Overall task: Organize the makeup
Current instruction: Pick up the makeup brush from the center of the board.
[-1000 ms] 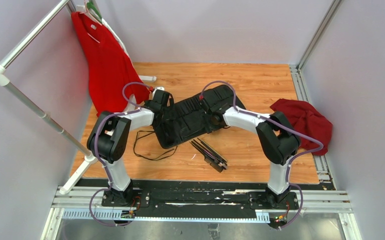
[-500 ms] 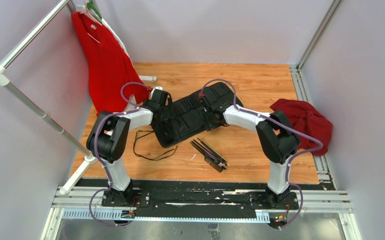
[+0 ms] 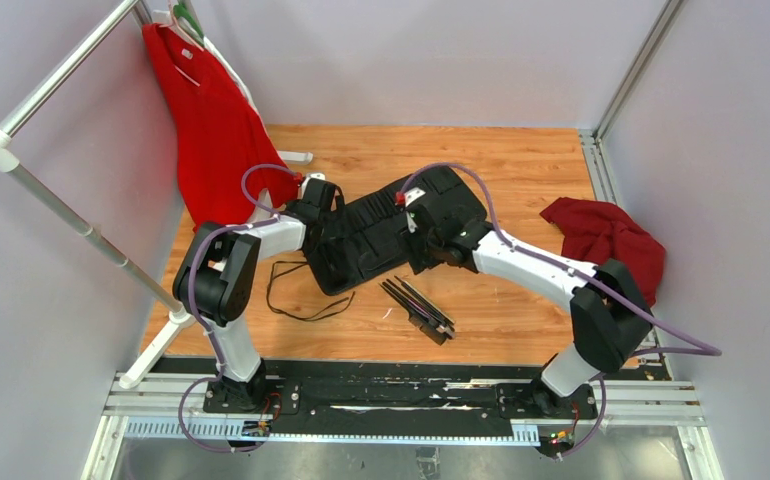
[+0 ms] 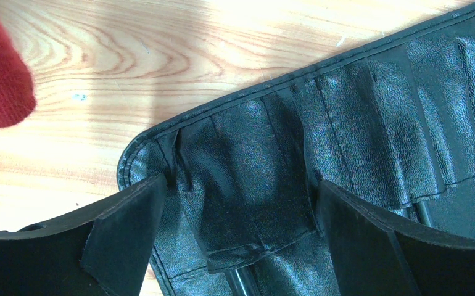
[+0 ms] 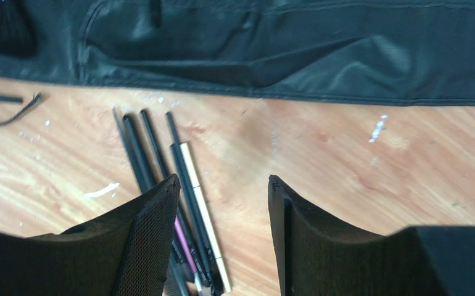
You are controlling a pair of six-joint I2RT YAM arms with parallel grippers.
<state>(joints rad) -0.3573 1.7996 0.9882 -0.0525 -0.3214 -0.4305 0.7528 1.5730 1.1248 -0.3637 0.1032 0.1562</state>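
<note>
the big change is in our right arm: a second ago its elbow sat close in and the right gripper (image 3: pixel 424 252) hung over the middle of the case (image 3: pixel 371 235). now the elbow has swung far out toward 3 o'clock and the gripper has risen higher, with only a small shift sideways. our left gripper (image 3: pixel 319 200) has hardly moved and sits over the case's 9 o'clock end. in the left wrist view, the left gripper (image 4: pixel 241 191) is spread wide over a corner pocket of the case (image 4: pixel 346 123), with nothing pinched; we cannot tell if it presses on the case. in the right wrist view, the right gripper (image 5: pixel 223 185) is spread too and holds nothing. bare table (image 5: pixel 346 172) shows between its fingers, and the brushes (image 5: pixel 182 157) lie in a bunch at about 8 o'clock from that gap, partly under one finger. the case (image 5: pixel 284 49) runs across at 12 o'clock. the brushes have not moved; they lie on the table just past the case, with the cord (image 3: pixel 296 295) at their 9 o'clock. we think this means the right arm is going for a brush next, while the left one minds the case. the gap is not yet over a brush, so it likely needs a small shift toward 9 o'clock first.
</note>
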